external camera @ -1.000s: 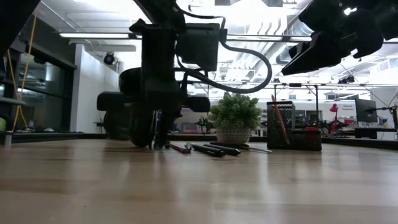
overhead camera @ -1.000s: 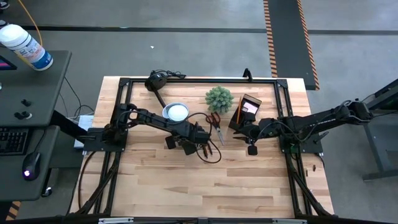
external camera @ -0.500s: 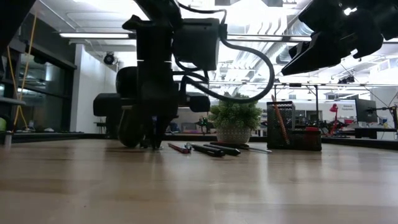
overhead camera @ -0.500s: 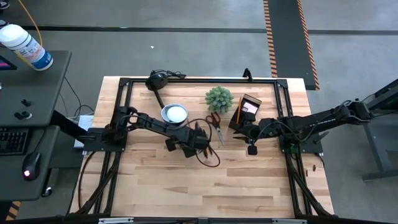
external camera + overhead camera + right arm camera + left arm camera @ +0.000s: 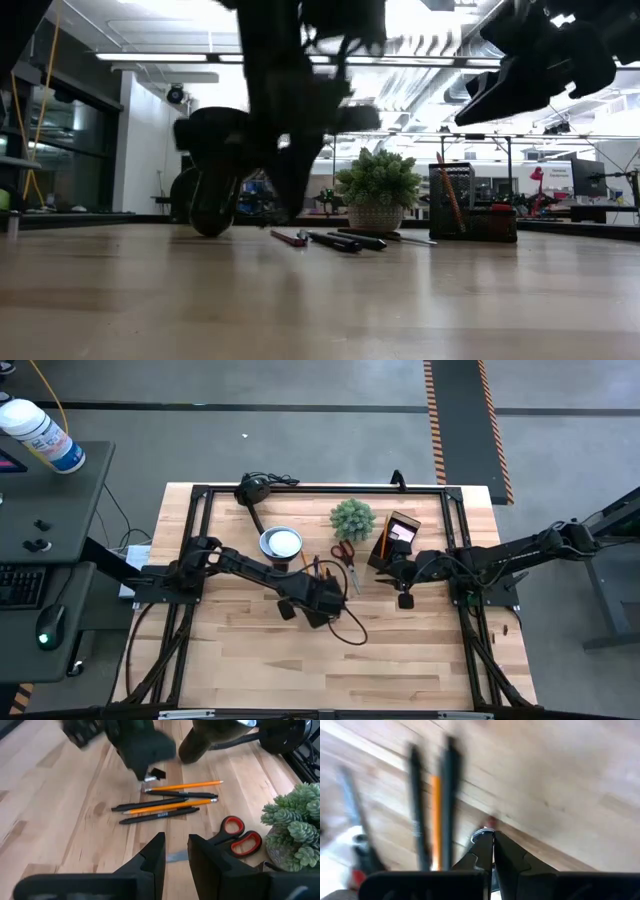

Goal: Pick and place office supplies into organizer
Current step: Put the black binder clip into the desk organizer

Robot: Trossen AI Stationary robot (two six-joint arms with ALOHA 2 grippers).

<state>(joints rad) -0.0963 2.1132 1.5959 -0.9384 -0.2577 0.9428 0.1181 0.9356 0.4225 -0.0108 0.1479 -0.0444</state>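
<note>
Looking down from the high view: organizer (image 5: 396,538) at the far right of the surface (image 5: 420,650), just beside the plant (image 5: 352,518). One orange stick stands in it and a pink pad shows inside. Scissors (image 5: 345,554) lie on the wood in front of the plant, left of the organizer, handles toward the far edge, blades toward the near edge. Left hand (image 5: 322,592) is low over the middle of the surface; right hand (image 5: 403,575) hangs just in front of the organizer. Judgement: task partly done, with pens, pencils and scissors left.

Low view: pens (image 5: 340,240) lie flat on the wood, long axes running left-right across the picture. Plant and organizer stand behind them.

Left wrist view: fingers (image 5: 507,862) pressed together, a thin pen-like thing with a silver ring between them. Two dark pens (image 5: 449,795) and an orange pencil (image 5: 435,815) lie side by side beyond the tips, parallel, untouched.

Right wrist view: right hand's fingers (image 5: 154,855) stand slightly apart, nothing between them. About five pens and pencils in a loose fan, roughly parallel, metal-tipped ends toward the plant side. Top orange pencil (image 5: 186,785) lies a little apart from the rest. Scissors near the plant, red handles toward it.
</note>
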